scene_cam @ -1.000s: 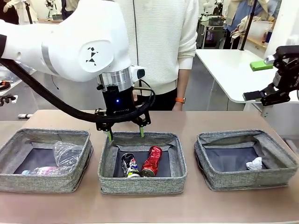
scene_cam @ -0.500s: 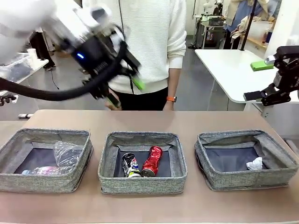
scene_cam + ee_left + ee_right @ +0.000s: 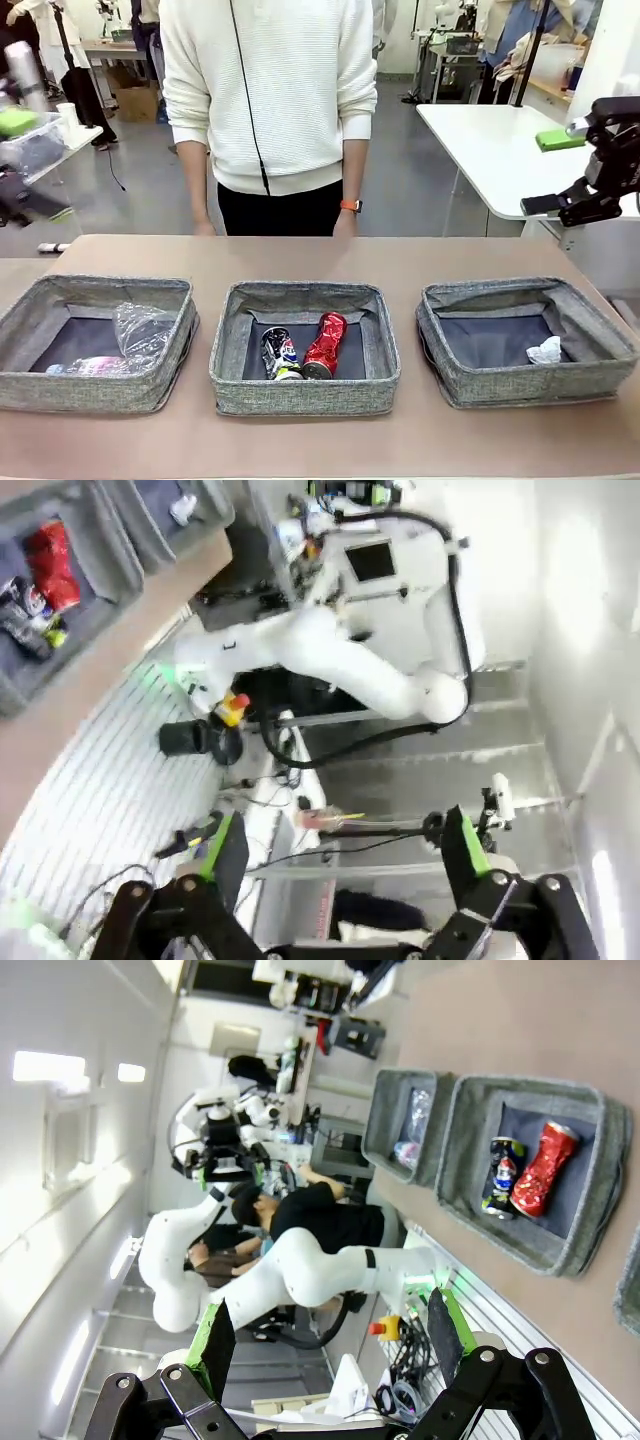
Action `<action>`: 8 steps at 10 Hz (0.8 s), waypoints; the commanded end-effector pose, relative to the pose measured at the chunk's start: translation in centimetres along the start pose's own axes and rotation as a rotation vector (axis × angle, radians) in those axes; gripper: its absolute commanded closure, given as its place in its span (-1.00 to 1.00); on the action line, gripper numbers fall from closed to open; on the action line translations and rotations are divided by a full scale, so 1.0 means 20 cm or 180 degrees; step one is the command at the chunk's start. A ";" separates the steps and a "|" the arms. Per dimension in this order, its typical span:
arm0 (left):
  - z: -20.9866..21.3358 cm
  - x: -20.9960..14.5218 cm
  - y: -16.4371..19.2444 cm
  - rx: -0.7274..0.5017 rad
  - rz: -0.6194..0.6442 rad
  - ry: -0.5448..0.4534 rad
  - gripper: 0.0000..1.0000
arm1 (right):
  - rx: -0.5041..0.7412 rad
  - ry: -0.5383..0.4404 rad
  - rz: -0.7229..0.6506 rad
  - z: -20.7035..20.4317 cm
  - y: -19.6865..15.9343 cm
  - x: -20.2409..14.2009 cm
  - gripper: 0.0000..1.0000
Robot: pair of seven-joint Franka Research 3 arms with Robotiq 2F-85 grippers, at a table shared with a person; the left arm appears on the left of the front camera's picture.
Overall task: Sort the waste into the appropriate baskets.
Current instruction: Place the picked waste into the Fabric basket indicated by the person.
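On the desk (image 3: 300,255) all waste lies binned, the cans (image 3: 300,350) lengthwise in the middle basket (image 3: 305,400), well below both empty, wide-open grippers, right (image 3: 585,165) and left (image 3: 345,865)

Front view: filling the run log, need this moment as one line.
left basket: plastic bag, bottle | middle basket: red can, printed can | right basket: paper wad | claws open

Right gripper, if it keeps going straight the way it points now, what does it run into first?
The right gripper, fingers open, points off the table's near side. First in line looks like the other white arm, though depth is unclear.
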State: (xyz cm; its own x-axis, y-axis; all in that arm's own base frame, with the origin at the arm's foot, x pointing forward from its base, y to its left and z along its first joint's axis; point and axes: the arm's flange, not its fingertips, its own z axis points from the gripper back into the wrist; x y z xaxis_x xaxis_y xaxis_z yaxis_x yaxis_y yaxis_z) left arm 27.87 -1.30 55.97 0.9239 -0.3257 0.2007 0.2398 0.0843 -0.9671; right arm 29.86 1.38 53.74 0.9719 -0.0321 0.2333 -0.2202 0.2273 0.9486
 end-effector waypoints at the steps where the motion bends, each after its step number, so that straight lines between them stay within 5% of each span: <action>1: 0.05 -0.11 0.10 0.0068 0.0597 -0.0340 -1.00 | 0.0064 -0.0032 -0.0006 -0.02 0.02 0.00 -1.00; 2: 0.00 0.00 0.00 0.0000 0.0000 0.0000 -1.00 | 0.0064 -0.0032 -0.0006 -0.02 0.02 0.00 -1.00; 8: 0.00 0.00 0.00 0.0000 0.0000 0.0000 -1.00 | 0.0064 -0.0032 -0.0006 -0.02 0.02 0.00 -1.00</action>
State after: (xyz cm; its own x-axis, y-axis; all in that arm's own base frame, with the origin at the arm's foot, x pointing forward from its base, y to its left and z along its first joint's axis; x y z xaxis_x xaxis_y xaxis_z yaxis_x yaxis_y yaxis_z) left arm 27.90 -1.77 56.01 0.9306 -0.3207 0.1765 0.2217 0.1100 -0.9689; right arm 29.85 1.38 53.75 0.9718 -0.0320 0.2335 -0.2204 0.2274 0.9485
